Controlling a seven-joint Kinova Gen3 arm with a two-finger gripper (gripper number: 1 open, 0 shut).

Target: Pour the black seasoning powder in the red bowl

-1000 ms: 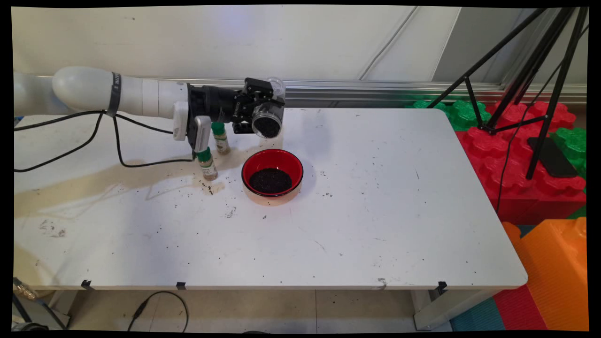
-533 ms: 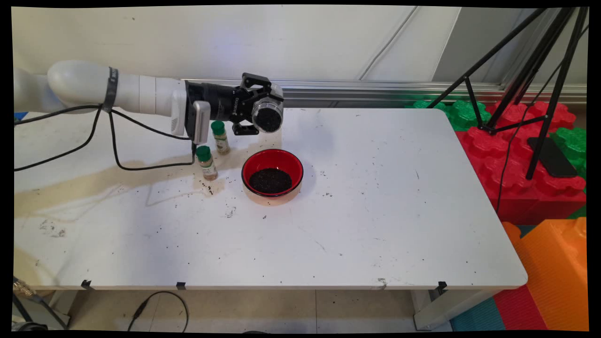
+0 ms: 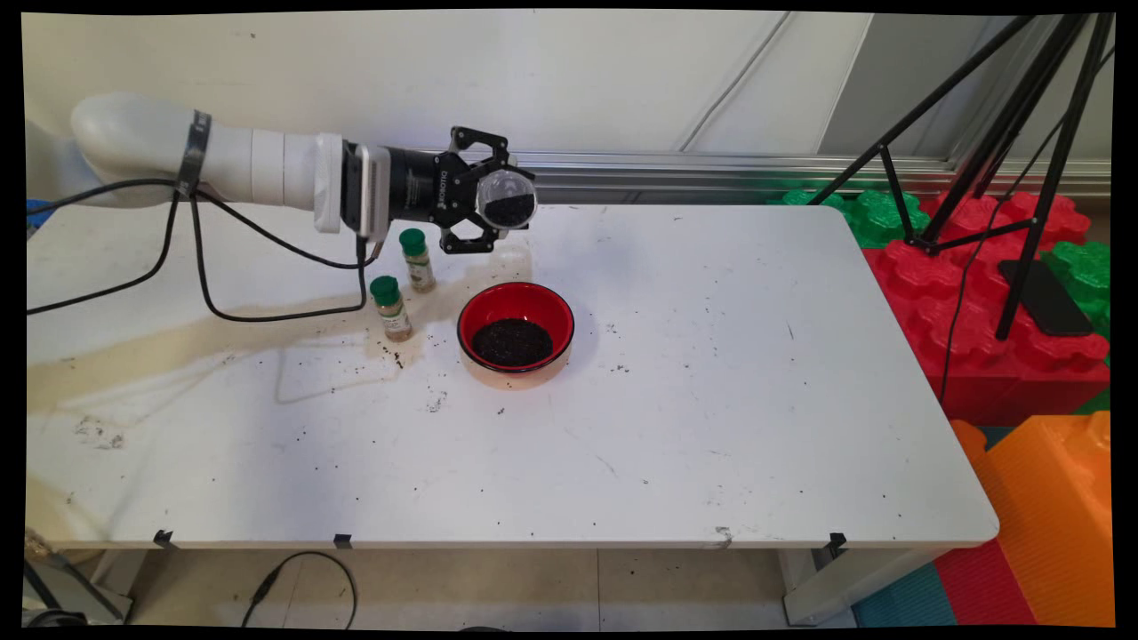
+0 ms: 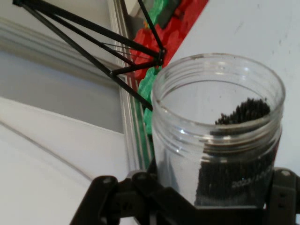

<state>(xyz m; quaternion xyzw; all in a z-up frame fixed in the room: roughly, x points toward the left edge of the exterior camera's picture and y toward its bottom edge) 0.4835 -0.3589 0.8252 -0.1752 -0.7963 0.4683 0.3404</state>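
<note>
The pincer [image 3: 494,203] grips a tilted clear jar [image 3: 507,198] above the red bowl [image 3: 516,326].

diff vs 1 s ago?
The tool, shut on the clear jar of dark granules, rose slightly and rolled, turning the jar's mouth from tipped down toward level. The red bowl of granules and both green-capped spice bottles stayed put.

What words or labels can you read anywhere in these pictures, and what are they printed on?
"ROBOTIQ": white lettering on the gripper, only just legible.
Labels on the two green-capped spice bottles: too small to read.
Band round the arm: lettering unreadable.
Clear jar: no print visible.
</note>
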